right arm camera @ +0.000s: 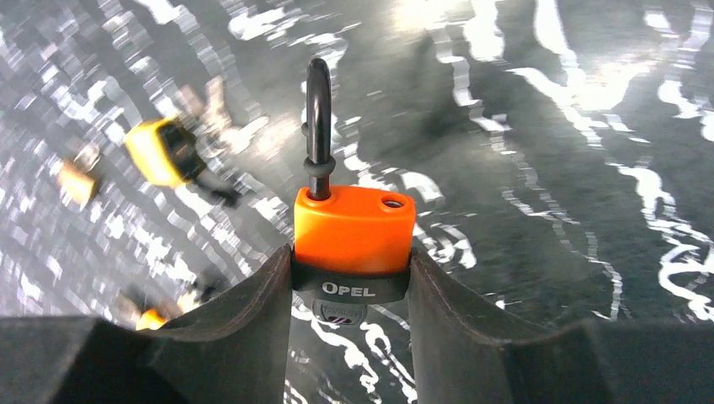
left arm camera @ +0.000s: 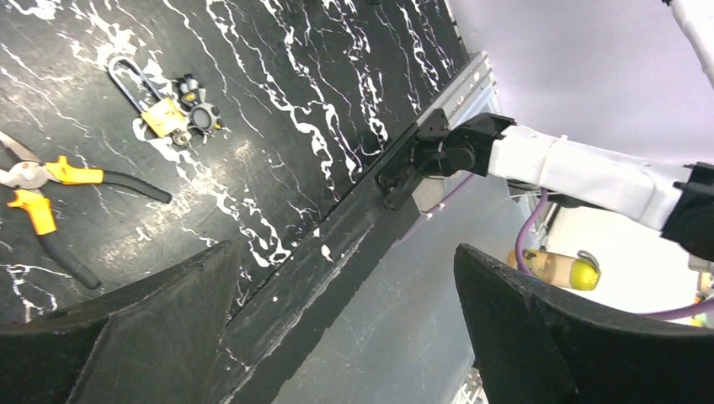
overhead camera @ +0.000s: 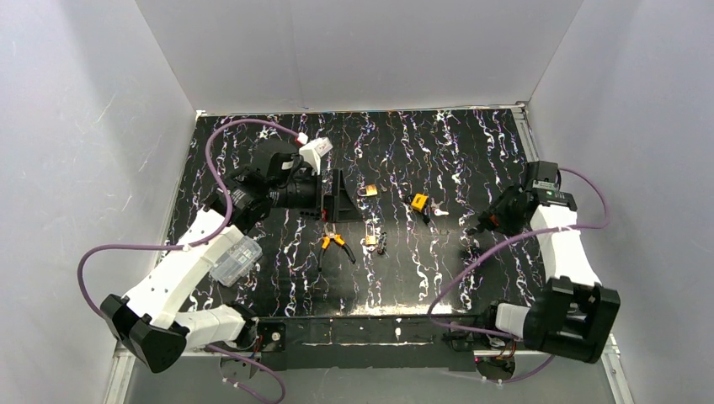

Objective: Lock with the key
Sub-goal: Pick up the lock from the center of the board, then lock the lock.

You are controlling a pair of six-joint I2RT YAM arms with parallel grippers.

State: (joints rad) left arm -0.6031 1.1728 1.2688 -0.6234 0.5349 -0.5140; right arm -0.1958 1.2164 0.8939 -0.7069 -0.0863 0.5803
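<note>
My right gripper (right arm camera: 349,268) is shut on an orange padlock (right arm camera: 354,229) with a black "OPEL" band, held just above the table. Its black shackle (right arm camera: 318,109) stands raised and swung out of one hole. A dark key head (right arm camera: 339,313) shows under the lock body between my fingers. In the top view this gripper (overhead camera: 476,225) is at the right of the mat. My left gripper (overhead camera: 337,206) is open and empty, hovering over the mat's middle left; in its wrist view (left arm camera: 343,252) the jaws stand wide apart.
A brass padlock (left arm camera: 162,116) with a bunch of keys (left arm camera: 199,114) lies mid-mat (overhead camera: 371,240). Orange-handled pliers (overhead camera: 335,244) lie beside it. A small brass lock (overhead camera: 370,190) and a yellow-black lock (overhead camera: 418,202) lie further back. White walls surround the mat.
</note>
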